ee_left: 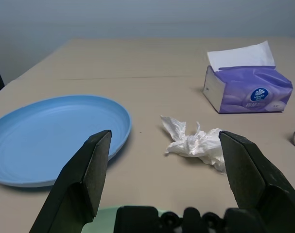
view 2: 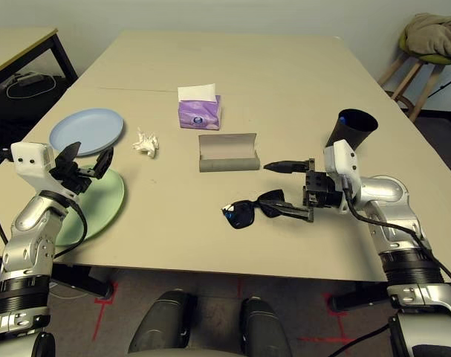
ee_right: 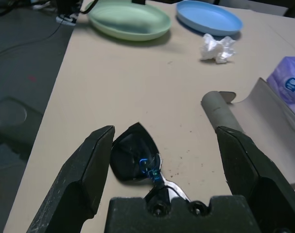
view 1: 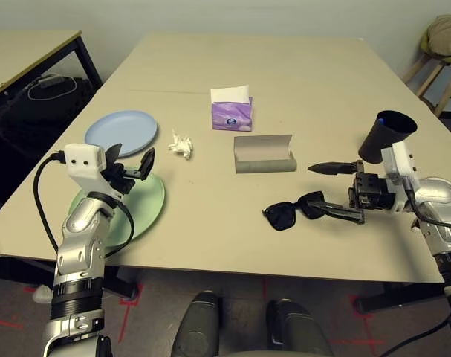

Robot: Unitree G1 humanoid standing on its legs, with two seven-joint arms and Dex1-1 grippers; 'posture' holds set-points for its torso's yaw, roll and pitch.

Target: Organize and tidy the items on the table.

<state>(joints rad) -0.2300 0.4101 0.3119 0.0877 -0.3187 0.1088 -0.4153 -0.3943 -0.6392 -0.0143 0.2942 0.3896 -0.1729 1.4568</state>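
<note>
Black sunglasses lie near the front of the table. My right gripper is open around their right end, its lower finger over one temple arm; the lens sits between the fingers. Behind them a grey-tan glasses case lies open. A black cup stands behind my right wrist with something blue in its mouth. My left gripper hangs open above the pale green plate, pointing at the crumpled white tissue. The pale blue plate lies beyond the green one.
A purple tissue pack with a white sheet stands behind the case. A smaller side table with black legs is at the far left, with cables below it. A stool with a bundle of cloth is at the far right.
</note>
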